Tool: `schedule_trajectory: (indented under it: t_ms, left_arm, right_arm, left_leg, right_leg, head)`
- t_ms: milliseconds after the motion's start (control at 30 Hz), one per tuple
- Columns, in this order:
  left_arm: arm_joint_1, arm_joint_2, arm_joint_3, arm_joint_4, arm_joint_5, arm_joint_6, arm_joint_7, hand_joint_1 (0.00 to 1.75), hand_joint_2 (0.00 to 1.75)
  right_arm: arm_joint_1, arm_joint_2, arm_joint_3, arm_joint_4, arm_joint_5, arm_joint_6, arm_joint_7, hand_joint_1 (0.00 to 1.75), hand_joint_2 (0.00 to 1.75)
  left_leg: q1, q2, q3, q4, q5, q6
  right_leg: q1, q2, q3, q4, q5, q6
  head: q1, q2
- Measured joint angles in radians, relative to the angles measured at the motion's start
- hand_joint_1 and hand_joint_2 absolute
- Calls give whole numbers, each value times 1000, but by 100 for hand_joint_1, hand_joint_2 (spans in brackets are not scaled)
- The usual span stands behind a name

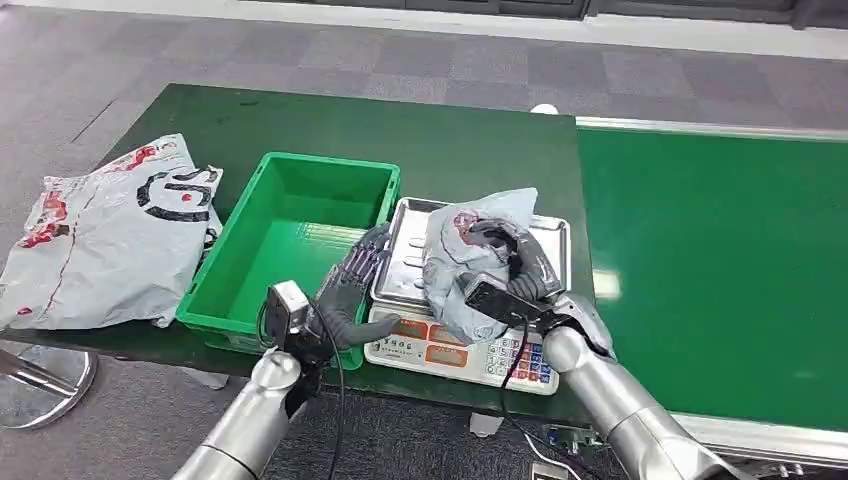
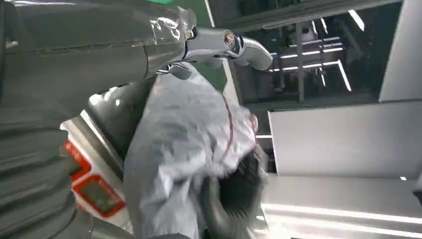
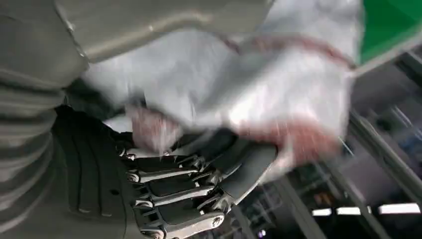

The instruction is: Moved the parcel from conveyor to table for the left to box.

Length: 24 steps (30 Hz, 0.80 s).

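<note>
The right robot hand (image 1: 520, 262) is letting go of one crumpled grey parcel (image 1: 458, 262) over the steel pan of a single scale (image 1: 462, 352), while the left robot hand (image 1: 352, 285) hangs with fingers spread and nothing in them between the scale's left edge and the one green box (image 1: 290, 250). The right wrist view shows dark fingers (image 3: 199, 174) under the parcel's blurred red print, and the left wrist view shows the scale's orange panel (image 2: 94, 191) beneath the bag. A second, flat grey mailer (image 1: 105, 235) lies at the left end of the green tabletop (image 1: 470, 150), with the green conveyor (image 1: 720, 270) to the right.
</note>
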Motion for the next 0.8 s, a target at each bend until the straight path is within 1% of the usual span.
schedule_trajectory:
  t_ms: [133, 233, 333, 367, 433, 533, 667, 800]
  left_arm:
    - [-28, 0, 15, 37, 2, -2, 0, 0, 175]
    - [-44, -5, 36, 65, 20, -14, 0, 0, 175]
    - [-77, -8, 73, 114, 55, -51, 0, 0, 175]
    - [-90, -8, 90, 133, 58, -53, 0, 0, 175]
    - [-110, -9, 116, 154, 52, -45, 0, 0, 175]
    - [-134, -16, 141, 181, 50, -31, 0, 0, 175]
    - [-158, -29, 173, 203, 39, 15, 0, 0, 175]
    - [-172, -49, 188, 195, 4, 70, -1, 0, 175]
  right_arm:
    - [12, -8, -20, -67, -12, 7, 9, 0, 175]
    - [17, -7, -48, -108, -59, 4, -16, 0, 175]
    - [36, 4, -113, -181, -168, -25, -96, 0, 175]
    - [53, 14, -149, -229, -219, -49, -137, 0, 175]
    - [86, 33, -206, -320, -295, -88, -186, 0, 175]
    - [122, 48, -263, -423, -332, -115, -196, 0, 175]
    - [184, 55, -295, -581, -401, -204, -198, 0, 175]
    - [239, 57, -308, -713, -432, -203, -200, 0, 175]
  left_leg:
    - [0, 1, 0, 0, 0, 0]
    - [0, 1, 0, 0, 0, 0]
    - [0, 0, 0, 0, 0, 0]
    - [0, 0, -1, 0, 0, 0]
    - [0, -1, -1, 0, 0, 0]
    - [0, -1, -1, 0, 0, 0]
    - [0, -1, -1, 0, 0, 0]
    - [0, -1, -2, 0, 0, 0]
  right_leg:
    - [0, 2, 0, 0, 0, 0]
    - [0, 1, -1, 0, 0, 0]
    - [0, 0, 0, 0, 0, 0]
    - [0, 0, 0, 0, 0, 0]
    - [0, 0, 0, 0, 0, 0]
    - [0, 0, -1, 0, 0, 0]
    - [0, -1, -1, 0, 0, 0]
    - [0, -1, -1, 0, 0, 0]
  head:
    - [0, 0]
    - [0, 0]
    - [0, 0]
    - [0, 0]
    - [0, 0]
    - [0, 0]
    - [0, 0]
    - [0, 0]
